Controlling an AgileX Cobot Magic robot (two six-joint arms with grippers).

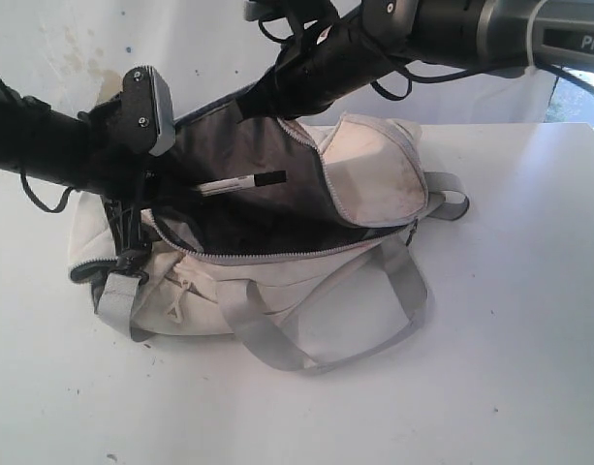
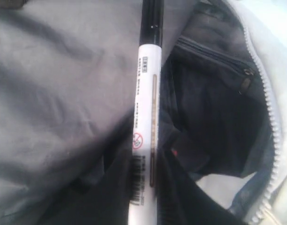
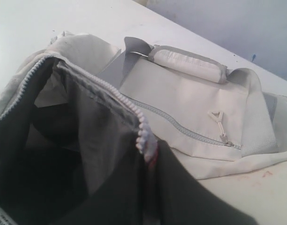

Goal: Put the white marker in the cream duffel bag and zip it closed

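The cream duffel bag [image 1: 277,291] is held agape, clamped by the right end effector [image 1: 266,105], for the white marker [image 1: 240,182] gripped in the left end effector [image 1: 188,189].

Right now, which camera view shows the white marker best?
Left wrist view: the white marker fills it, print visible. The exterior view shows it small, against the open cream duffel bag; the right wrist view, hardly any.

One white marker [image 1: 229,184] with one black cap [image 1: 269,178], one cream duffel bag [image 1: 306,295], two black robot arms [image 1: 45,145], one white table [image 1: 510,378]
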